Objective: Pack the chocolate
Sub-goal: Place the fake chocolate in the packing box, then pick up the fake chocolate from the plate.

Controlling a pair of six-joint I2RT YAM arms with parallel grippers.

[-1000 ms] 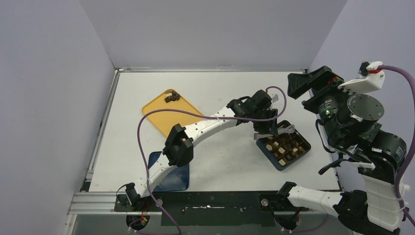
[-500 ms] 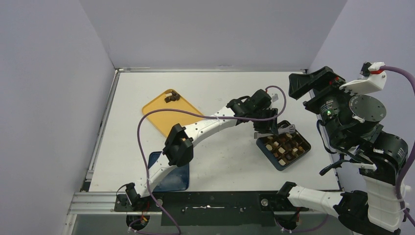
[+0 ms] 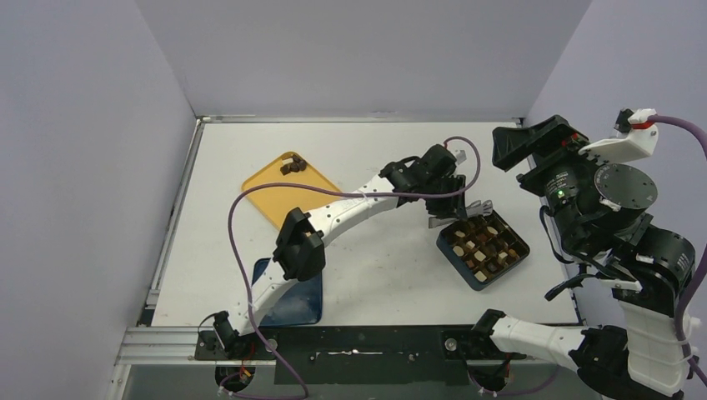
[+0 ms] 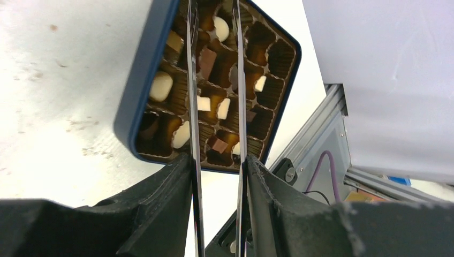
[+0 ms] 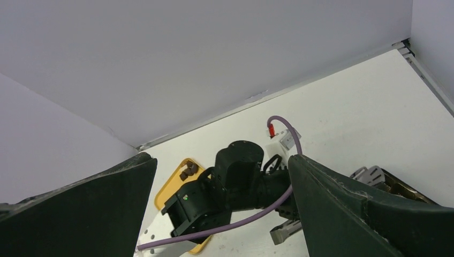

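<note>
Left claw (image 4: pixel 217 171) clamped on metal tongs (image 4: pixel 193 107), tips by far edge of blue box (image 4: pixel 140 80) holding chocolate (image 4: pixel 161 86). Right claw (image 5: pixel 222 160) spread wide, high at right.

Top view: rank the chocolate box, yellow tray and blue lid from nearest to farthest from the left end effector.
1. The chocolate box, just right of the left end effector, below its tongs.
2. The yellow tray, well to its left, mid-table.
3. The blue lid, at the near-left edge, partly under the arm.
</note>
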